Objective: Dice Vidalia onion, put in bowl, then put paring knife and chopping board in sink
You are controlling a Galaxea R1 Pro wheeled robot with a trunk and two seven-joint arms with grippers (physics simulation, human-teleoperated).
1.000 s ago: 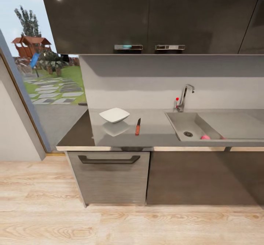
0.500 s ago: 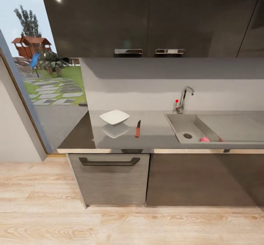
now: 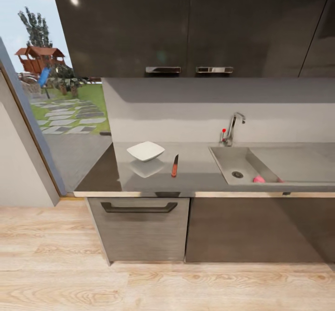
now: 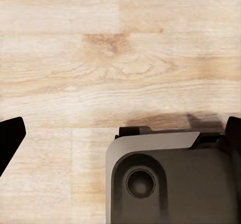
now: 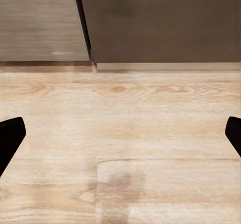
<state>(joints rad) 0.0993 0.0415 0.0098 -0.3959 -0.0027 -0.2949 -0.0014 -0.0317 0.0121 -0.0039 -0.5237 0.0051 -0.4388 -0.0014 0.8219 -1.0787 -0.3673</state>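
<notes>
You are facing the sink (image 3: pixel 232 162), both hands hanging wide apart, empty, over the floor. The Vidalia onion (image 3: pixel 259 179) is lying inside the sink, beside its drain. Next, be closing in on it.

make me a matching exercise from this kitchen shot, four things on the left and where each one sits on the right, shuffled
Things:
1. Vidalia onion
2. paring knife
3. bowl
4. tap

Places:
A. on the countertop, nearest the window
B. behind the sink, against the wall
C. inside the sink basin
D. on the countertop between bowl and sink

Pairs: 1-C, 2-D, 3-A, 4-B
</notes>
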